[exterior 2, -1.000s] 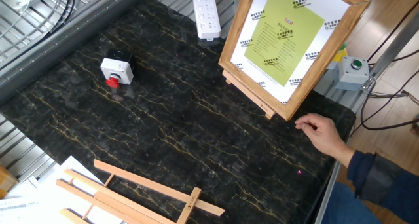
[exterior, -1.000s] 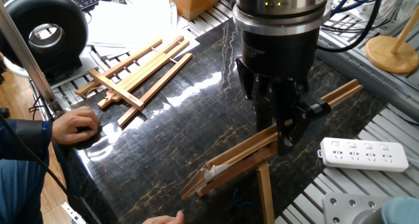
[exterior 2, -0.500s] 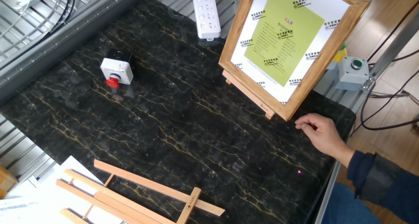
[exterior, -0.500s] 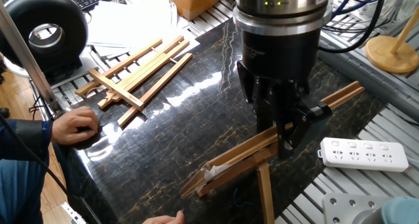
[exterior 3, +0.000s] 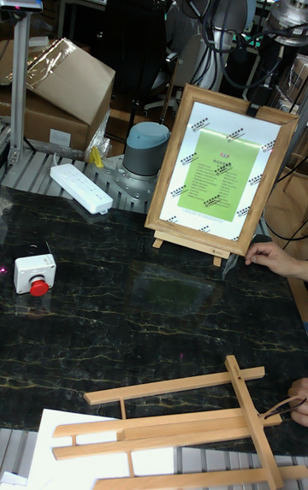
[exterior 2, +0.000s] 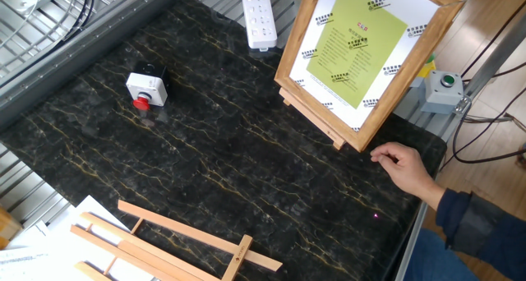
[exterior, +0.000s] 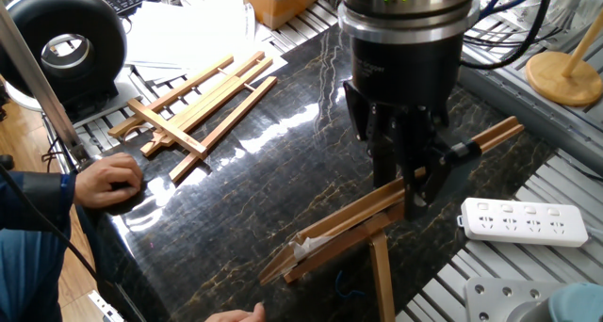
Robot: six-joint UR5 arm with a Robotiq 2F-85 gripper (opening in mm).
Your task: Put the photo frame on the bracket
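Note:
The photo frame [exterior 2: 362,51] stands upright and tilted back, its printed green and white face towards the other fixed camera. It rests on the bracket [exterior 2: 337,141], whose two small blocks show under its bottom edge. From behind, the frame [exterior: 349,223] is seen edge-on with the bracket's long leg [exterior: 382,265] running back from it. My gripper [exterior: 419,195] hangs over the frame's top edge, one finger on each side, and looks open. In the tall fixed view only a dark fingertip [exterior 3: 253,107] shows at the top of the frame [exterior 3: 221,174].
A bigger slatted easel [exterior: 193,105] lies flat at the far side of the black marble table [exterior 2: 205,166]. A white power strip [exterior: 523,220] and a red-button box [exterior 2: 146,88] sit near the edges. A person's hand [exterior 2: 403,166] rests beside the frame.
My gripper has hardly moved over the frame's top edge. The frame and the bracket have stayed where they were.

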